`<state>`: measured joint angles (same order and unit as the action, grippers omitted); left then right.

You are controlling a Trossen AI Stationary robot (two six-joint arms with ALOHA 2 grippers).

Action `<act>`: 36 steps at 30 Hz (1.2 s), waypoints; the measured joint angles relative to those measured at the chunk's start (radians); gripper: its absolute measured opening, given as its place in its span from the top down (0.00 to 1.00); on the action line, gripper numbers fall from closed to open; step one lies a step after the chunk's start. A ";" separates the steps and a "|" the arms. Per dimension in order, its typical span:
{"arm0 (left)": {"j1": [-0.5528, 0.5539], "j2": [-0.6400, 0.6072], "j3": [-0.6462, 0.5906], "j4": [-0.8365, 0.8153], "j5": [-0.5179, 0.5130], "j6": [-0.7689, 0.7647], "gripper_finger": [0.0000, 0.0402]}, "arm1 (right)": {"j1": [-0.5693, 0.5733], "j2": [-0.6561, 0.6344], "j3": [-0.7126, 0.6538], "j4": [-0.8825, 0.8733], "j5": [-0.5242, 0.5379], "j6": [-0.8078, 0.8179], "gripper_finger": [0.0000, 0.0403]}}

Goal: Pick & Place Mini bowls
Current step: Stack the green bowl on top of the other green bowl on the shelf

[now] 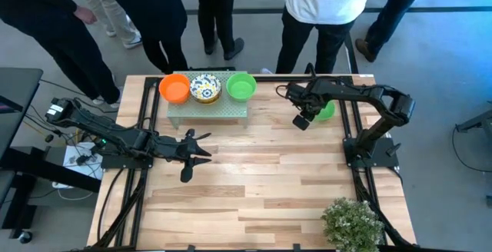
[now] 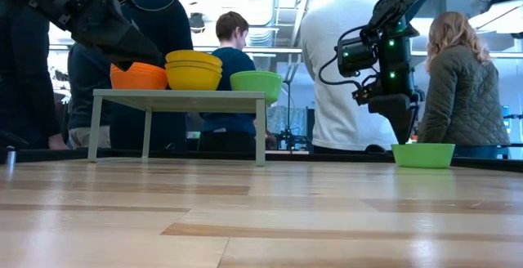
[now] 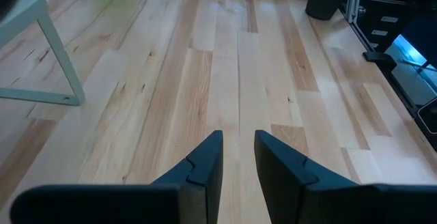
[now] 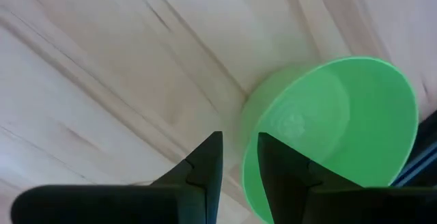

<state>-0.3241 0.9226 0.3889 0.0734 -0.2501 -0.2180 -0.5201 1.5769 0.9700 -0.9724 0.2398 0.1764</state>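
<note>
An orange bowl (image 1: 174, 88), a white patterned bowl (image 1: 205, 87) and a green bowl (image 1: 241, 86) stand on a small pale stand (image 1: 207, 112) at the table's far middle. Another green bowl (image 1: 326, 111) rests on its base on the table at the far right. My right gripper (image 1: 304, 120) points down just above this bowl's rim (image 4: 246, 156), open by a narrow gap. My left gripper (image 1: 204, 146) hovers open over the bare wood at the left middle, with nothing between its fingers (image 3: 205, 162). My right gripper comes from above, its fingertips (image 2: 406, 136) right at the rim of the green bowl (image 2: 422, 154) on the table. Whether they touch the rim, I cannot tell. The bowl sits upright on the wood.
A bushy green plant (image 1: 352, 223) stands at the near right corner. Several people stand beyond the far edge. Black frame rails run along the table's left and right sides. Bare wood lies between the two arms and toward the near edge.
</note>
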 joint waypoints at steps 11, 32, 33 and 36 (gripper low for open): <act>0.000 0.000 0.000 0.002 0.003 0.001 0.79 | 0.000 0.096 0.000 0.009 0.074 0.024 0.82; 0.000 0.000 0.000 0.012 0.000 0.003 0.79 | 0.368 0.053 0.417 -0.245 0.048 0.183 0.99; 0.000 0.000 0.000 0.012 0.000 0.003 0.79 | 0.391 0.053 0.458 -0.232 0.050 0.163 0.99; 0.000 0.000 0.000 0.014 0.000 0.003 0.79 | 0.441 0.053 0.568 -0.188 0.089 0.114 0.99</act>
<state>-0.3237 0.9230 0.3893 0.0872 -0.2497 -0.2146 -0.0793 1.6295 1.5380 -1.1609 0.3288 0.2906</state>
